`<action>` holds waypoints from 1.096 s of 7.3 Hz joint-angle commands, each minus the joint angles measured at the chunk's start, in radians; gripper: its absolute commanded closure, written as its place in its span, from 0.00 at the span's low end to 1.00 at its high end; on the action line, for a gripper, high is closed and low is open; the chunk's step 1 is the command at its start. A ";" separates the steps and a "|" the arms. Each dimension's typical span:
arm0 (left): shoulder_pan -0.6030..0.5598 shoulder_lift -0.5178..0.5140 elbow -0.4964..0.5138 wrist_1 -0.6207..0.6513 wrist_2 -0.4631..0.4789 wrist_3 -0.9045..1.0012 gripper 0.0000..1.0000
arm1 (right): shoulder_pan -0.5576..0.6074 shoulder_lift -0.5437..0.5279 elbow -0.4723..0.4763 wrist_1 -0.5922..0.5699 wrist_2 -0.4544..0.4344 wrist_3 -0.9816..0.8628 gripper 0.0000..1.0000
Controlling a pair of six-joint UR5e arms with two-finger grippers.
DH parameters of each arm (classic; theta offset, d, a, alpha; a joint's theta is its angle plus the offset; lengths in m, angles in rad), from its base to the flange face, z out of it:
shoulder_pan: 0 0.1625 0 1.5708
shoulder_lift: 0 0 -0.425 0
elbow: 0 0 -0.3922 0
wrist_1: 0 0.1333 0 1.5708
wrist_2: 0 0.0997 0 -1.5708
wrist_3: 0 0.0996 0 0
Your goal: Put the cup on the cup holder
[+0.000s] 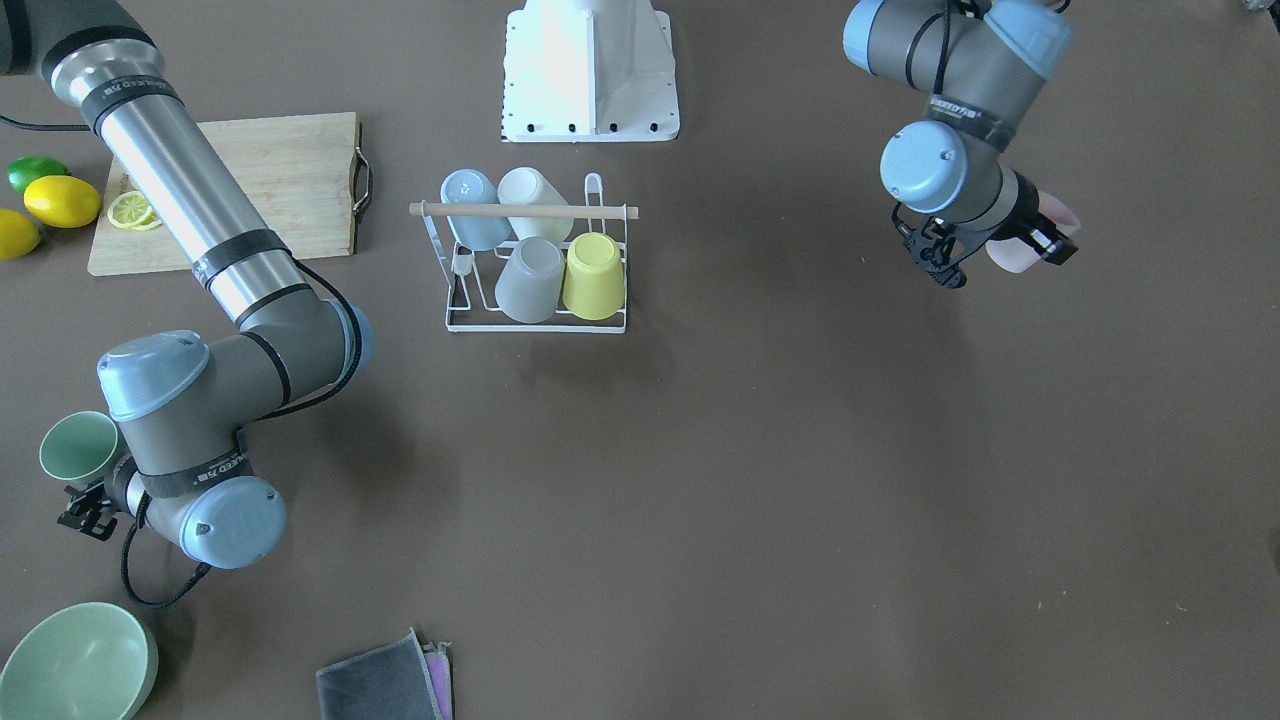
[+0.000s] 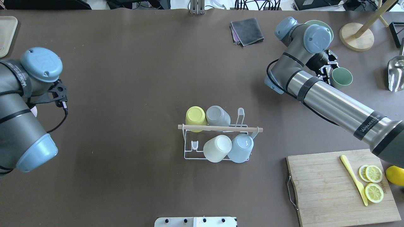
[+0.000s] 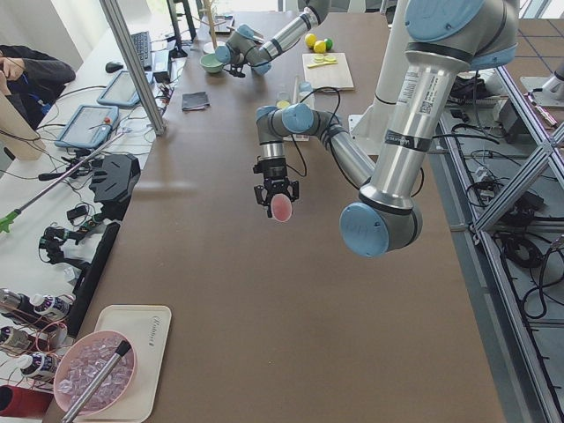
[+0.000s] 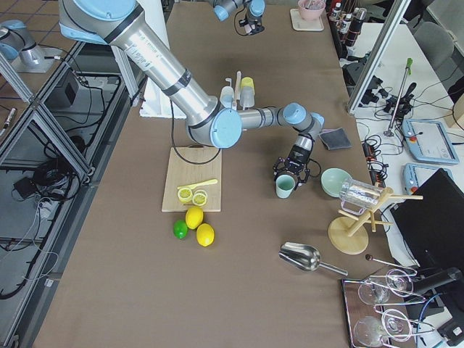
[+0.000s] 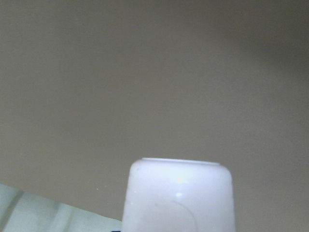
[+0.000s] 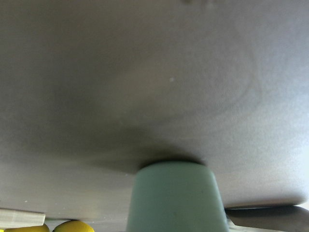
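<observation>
The white wire cup holder with a wooden dowel stands mid-table, also in the front view. Yellow, grey, white and blue cups hang upside down on it. My left gripper is shut on a pink cup and holds it above the table at my far left; the cup fills the bottom of the left wrist view. My right gripper is open around an upright green cup, low over or on the table at my far right.
A wooden cutting board with lemon slices and a yellow knife lies at the near right, with lemons beside it. A green bowl, folded cloths, a wooden stand and a metal scoop lie at the far right.
</observation>
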State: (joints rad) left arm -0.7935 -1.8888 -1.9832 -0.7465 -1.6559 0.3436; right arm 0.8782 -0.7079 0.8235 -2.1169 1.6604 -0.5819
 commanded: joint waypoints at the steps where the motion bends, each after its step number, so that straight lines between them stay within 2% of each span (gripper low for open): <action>1: -0.096 -0.015 -0.023 -0.089 -0.034 0.014 0.93 | -0.002 -0.002 0.000 0.000 -0.008 -0.004 0.00; 2: -0.122 -0.042 -0.022 -0.132 -0.044 0.009 0.93 | -0.002 -0.004 0.000 0.000 -0.010 -0.006 0.00; 3: -0.147 -0.061 -0.023 -0.166 -0.065 0.000 0.93 | -0.005 -0.005 0.000 0.000 -0.013 -0.007 0.05; 4: -0.154 -0.096 -0.026 -0.183 -0.070 -0.020 0.93 | -0.007 -0.004 0.003 0.000 -0.017 -0.010 0.18; 5: -0.168 -0.133 -0.028 -0.185 -0.070 -0.034 0.93 | -0.007 -0.004 0.008 -0.006 -0.017 -0.022 0.39; 6: -0.168 -0.153 -0.028 -0.185 -0.070 -0.037 0.93 | -0.007 -0.005 0.016 -0.015 -0.017 -0.022 0.65; 8: -0.171 -0.151 -0.065 -0.198 -0.070 -0.031 0.93 | -0.002 -0.011 0.095 -0.067 -0.046 -0.027 0.77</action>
State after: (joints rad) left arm -0.9629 -2.0352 -2.0331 -0.9389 -1.7255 0.3095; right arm 0.8724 -0.7146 0.8649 -2.1508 1.6333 -0.6048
